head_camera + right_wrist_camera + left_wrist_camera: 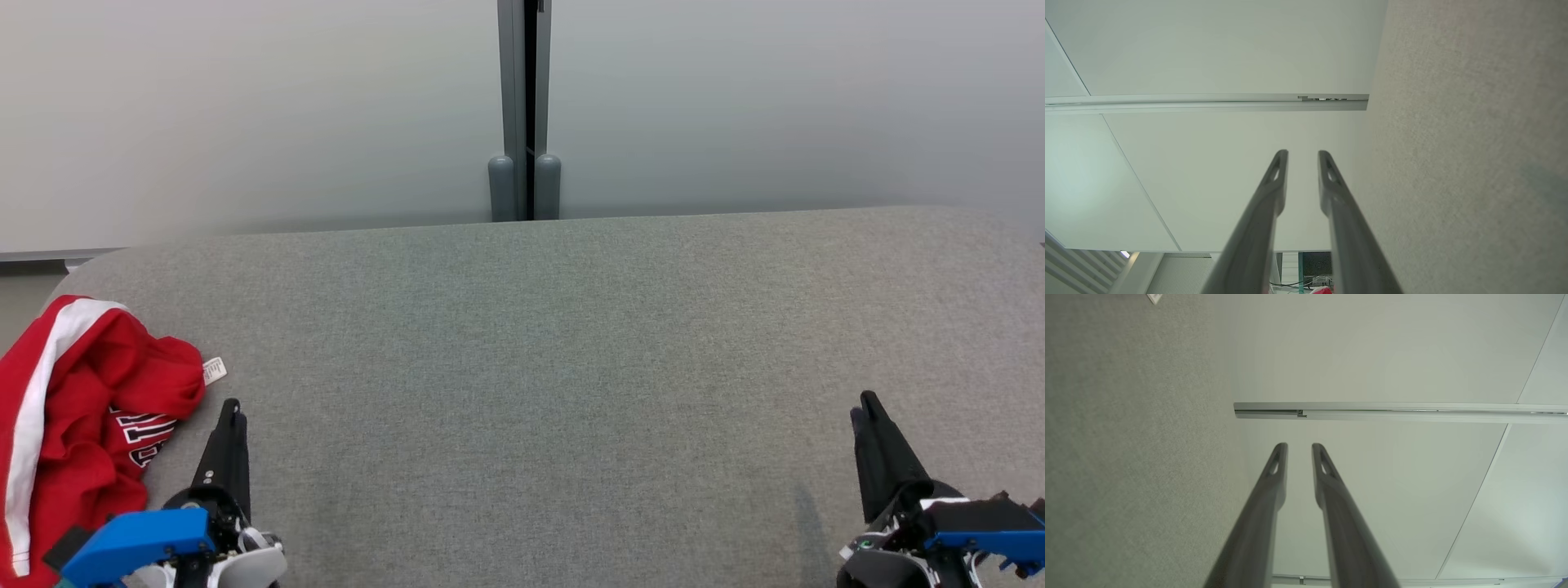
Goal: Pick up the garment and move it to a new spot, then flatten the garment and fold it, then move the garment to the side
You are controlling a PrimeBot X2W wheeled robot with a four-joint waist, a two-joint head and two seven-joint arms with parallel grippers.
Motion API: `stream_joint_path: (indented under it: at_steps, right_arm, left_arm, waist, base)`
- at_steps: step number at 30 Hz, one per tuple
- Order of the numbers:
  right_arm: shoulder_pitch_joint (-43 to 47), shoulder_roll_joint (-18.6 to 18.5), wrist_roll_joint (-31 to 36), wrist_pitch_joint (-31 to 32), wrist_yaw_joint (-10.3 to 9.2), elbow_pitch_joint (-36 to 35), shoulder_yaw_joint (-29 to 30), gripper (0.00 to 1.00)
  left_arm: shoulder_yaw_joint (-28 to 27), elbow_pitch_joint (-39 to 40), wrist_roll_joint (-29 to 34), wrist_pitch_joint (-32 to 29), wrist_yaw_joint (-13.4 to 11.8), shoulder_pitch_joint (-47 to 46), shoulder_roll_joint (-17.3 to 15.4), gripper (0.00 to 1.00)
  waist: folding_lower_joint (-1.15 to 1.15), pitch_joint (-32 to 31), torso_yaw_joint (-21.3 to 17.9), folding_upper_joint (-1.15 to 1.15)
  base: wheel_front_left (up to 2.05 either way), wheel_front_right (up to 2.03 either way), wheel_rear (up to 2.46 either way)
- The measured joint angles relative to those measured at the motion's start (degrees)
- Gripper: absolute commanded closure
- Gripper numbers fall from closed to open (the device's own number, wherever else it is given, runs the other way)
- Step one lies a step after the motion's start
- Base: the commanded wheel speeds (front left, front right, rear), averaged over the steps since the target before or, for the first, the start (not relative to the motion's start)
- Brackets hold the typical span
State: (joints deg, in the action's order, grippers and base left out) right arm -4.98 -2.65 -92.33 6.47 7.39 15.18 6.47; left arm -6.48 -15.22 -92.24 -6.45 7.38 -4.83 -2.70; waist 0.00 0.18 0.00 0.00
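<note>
Crumpled red fabric garment with a white stripe [73, 408] lay bunched at the left edge of the grey felt-covered table [571, 367], just beside the left gripper [231, 406], well apart from the right gripper [865, 404], both empty with fingers slightly apart.

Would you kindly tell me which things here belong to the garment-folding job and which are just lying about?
For the job:
- red garment, crumpled at the left edge of the grey table
- left claw and right claw, both open, empty

Just about:
- grey partition post behind the table
- pale wall panels
</note>
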Motion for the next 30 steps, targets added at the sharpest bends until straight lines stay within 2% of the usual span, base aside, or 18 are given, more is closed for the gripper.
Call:
stream_joint_path:
  at_steps: [9, 15, 20, 25, 30]
  right_arm:
    - [1.1, 0.2, 0.5, -1.4, -0.07, 0.4, -0.7, 0.00]
    - [0.9, -0.4, 3.5, -3.3, -0.07, 0.0, -2.2, 0.00]
    - [0.3, -0.8, 9.6, -4.6, -0.07, -0.5, -2.0, 0.00]
    - [-0.4, -0.9, 18.9, -6.1, -0.07, -2.2, -1.9, 0.00]
    - [-0.6, -1.0, 24.9, -7.0, -0.07, -3.1, -2.1, 0.00]
  left_arm:
    - [1.2, -0.8, 0.0, 1.1, 0.0, 1.0, 0.3, 0.00]
    - [2.9, 0.0, 2.1, 3.2, 0.0, -0.2, -0.2, 0.00]
    - [4.1, 0.3, 7.1, 4.7, 0.0, -1.0, -1.1, 0.00]
    - [4.5, 1.4, 15.6, 6.2, 0.0, -1.6, -1.2, 0.00]
    - [4.8, 1.8, 20.3, 7.1, 0.0, -1.9, -1.2, 0.00]
  waist:
    - [0.00, 0.1, 0.0, 0.00]
    - [0.00, 0.1, 0.0, 0.00]
    - [0.00, 0.2, 0.0, 0.00]
    - [0.00, 0.3, 0.0, 0.00]
    - [0.00, 0.3, 0.0, 0.00]
  base:
    - [0.00, 0.00, 0.00]
    - [0.00, 0.00, 0.00]
    - [0.00, 0.00, 0.00]
    - [0.00, 0.00, 0.00]
    - [0.00, 0.00, 0.00]
